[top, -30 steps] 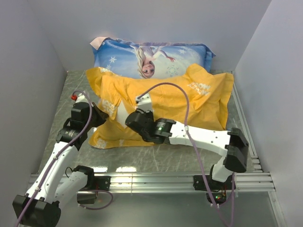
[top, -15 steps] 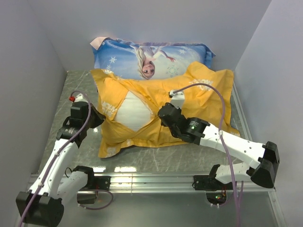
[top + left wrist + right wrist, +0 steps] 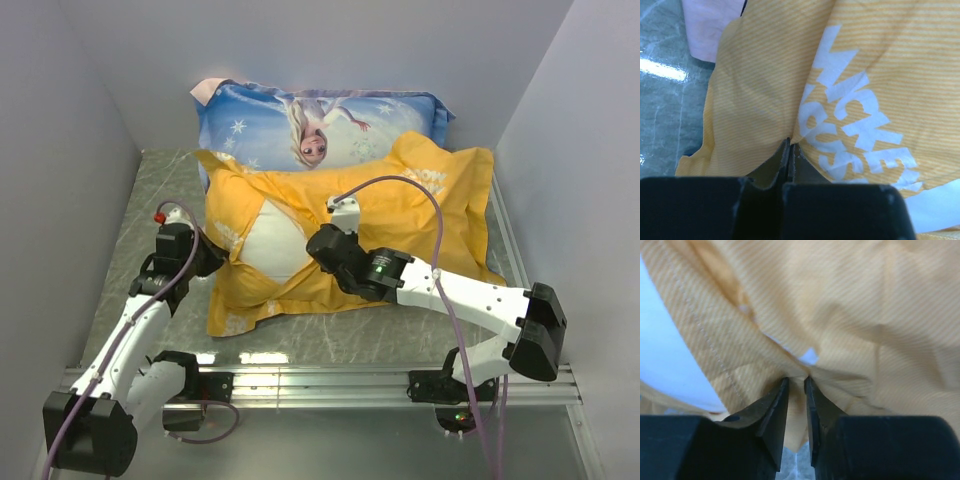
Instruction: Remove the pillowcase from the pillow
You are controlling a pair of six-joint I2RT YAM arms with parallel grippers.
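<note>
- Pillowcase (image 3: 430,215), yellow-orange with white lettering, lies across the middle of the tabletop (image 3: 330,335). The pillow (image 3: 278,240) is mostly inside it, with only a white patch bulging through the opening on the left half (the rest is under cloth).
- Left gripper (image 3: 213,258) has its fingers pressed together on a fold at the case's left edge, just beside the lettering, as the left wrist view shows.
- Right gripper (image 3: 312,243) is letting go of a ridge of yellow fabric at the right lip of the opening. Its jaws are nearly together with the cloth loose between the tips.
- Progress looks early. The opening gapes and only the left grip is set on the fabric, on the left side of the white patch. No edge or corner of the pillow shows outside the case.
- What is left appears to be nearly the whole job. The case must be drawn off, or the pillow worked out through the gap, until the two lie apart.
- Elsa-print pillow (image 3: 330,115) sits at the back, just behind the case's far edge (it seems to play no part).
</note>
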